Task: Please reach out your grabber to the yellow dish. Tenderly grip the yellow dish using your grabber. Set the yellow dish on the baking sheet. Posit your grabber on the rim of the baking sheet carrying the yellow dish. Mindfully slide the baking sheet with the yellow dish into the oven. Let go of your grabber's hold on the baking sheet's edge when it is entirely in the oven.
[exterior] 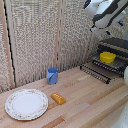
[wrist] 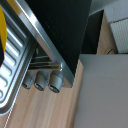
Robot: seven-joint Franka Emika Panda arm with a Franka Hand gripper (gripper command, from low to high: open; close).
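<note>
The yellow dish sits on the dark baking sheet in the front opening of the black and silver oven, at the exterior view's right. My grabber hangs high above the oven, apart from the dish and the sheet. Its fingers are too small and blurred to show whether they are open. In the wrist view the fingers are out of sight. That view shows a ribbed metal tray, a sliver of the yellow dish, the oven's dark body and its knobs.
A dark slatted part sticks out low from the oven's front over the wooden table. A blue mug, an orange-yellow block and a large patterned white plate stand on the table. A woven screen stands behind.
</note>
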